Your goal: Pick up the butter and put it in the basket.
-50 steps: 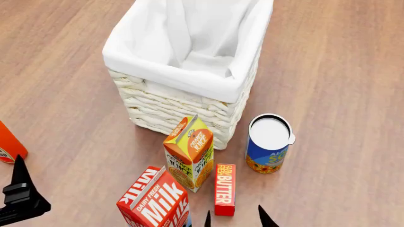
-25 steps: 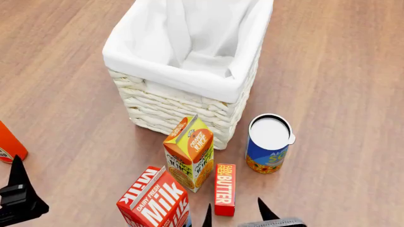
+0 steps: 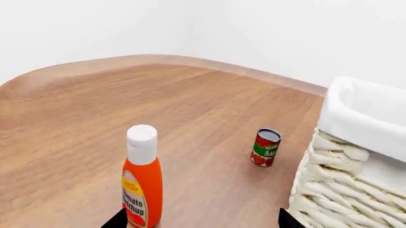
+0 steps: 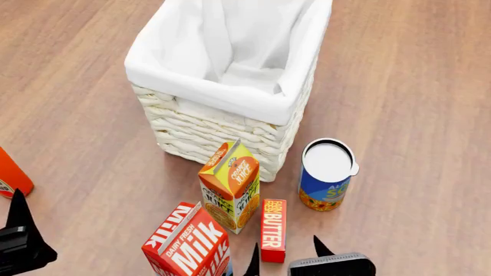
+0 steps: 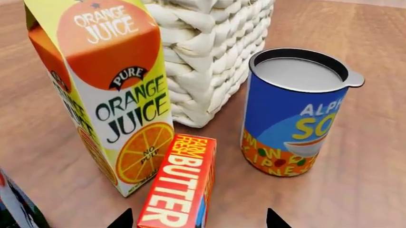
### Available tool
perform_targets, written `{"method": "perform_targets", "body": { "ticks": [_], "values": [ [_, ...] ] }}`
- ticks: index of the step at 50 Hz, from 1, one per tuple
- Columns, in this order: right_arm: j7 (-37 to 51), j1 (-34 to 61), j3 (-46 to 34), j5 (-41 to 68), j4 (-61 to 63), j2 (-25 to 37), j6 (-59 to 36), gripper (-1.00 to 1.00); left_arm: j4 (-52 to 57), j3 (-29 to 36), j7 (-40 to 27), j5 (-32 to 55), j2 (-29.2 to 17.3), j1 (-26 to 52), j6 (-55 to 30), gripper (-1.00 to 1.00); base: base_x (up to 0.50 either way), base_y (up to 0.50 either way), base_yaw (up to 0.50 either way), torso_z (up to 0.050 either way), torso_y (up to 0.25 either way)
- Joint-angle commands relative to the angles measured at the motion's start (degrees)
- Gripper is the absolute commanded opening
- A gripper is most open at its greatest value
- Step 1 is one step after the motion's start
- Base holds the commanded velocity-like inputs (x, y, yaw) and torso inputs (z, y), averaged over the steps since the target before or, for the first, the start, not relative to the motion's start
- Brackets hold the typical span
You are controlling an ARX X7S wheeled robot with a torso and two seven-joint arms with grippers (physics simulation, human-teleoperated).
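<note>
Butter (image 4: 273,230) flat on counter (image 4: 414,86), just beside orange juice carton (image 4: 230,187); milk carton (image 4: 188,244) next over, soup can (image 4: 328,174) on other side. Basket (image 4: 230,75) behind them. Right hand (image 4: 286,261) spread, fingertips straddling butter's near end. Left hand (image 4: 19,238) apart, near ketchup bottle (image 3: 142,178); spread.

The butter (image 5: 180,187) lies flat on the wooden bench (image 5: 374,156), just beside the orange juice carton (image 5: 104,90), which stands upright. On the butter's other side stands a blue soup can (image 5: 295,114). Behind the butter is the basket (image 5: 212,52). The right end effector (image 5: 198,221) straddles the butter's near end, tips spread apart.
</note>
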State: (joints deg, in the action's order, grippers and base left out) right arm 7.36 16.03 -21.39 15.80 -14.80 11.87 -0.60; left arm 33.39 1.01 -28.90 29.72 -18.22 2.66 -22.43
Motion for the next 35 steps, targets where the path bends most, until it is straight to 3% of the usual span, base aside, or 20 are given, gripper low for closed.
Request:
{"method": "perform_targets", "body": {
  "ticks": [1,35],
  "values": [
    [-1.30,0.51,1.25,-0.44,0.06,-1.55,-0.57,1.00,1.20,-1.03,1.97,-0.36,0.78,-1.36,-0.08,1.00,0.00,0.00,0.00,0.000,0.000],
    [-1.26,3.05,-0.08,0.54,-2.56,-1.67,-2.77,1.00,4.55,-1.87,0.45,2.48,-0.11,-1.98,-1.12,1.00,0.00,0.00,0.00,0.000,0.000]
  ]
}}
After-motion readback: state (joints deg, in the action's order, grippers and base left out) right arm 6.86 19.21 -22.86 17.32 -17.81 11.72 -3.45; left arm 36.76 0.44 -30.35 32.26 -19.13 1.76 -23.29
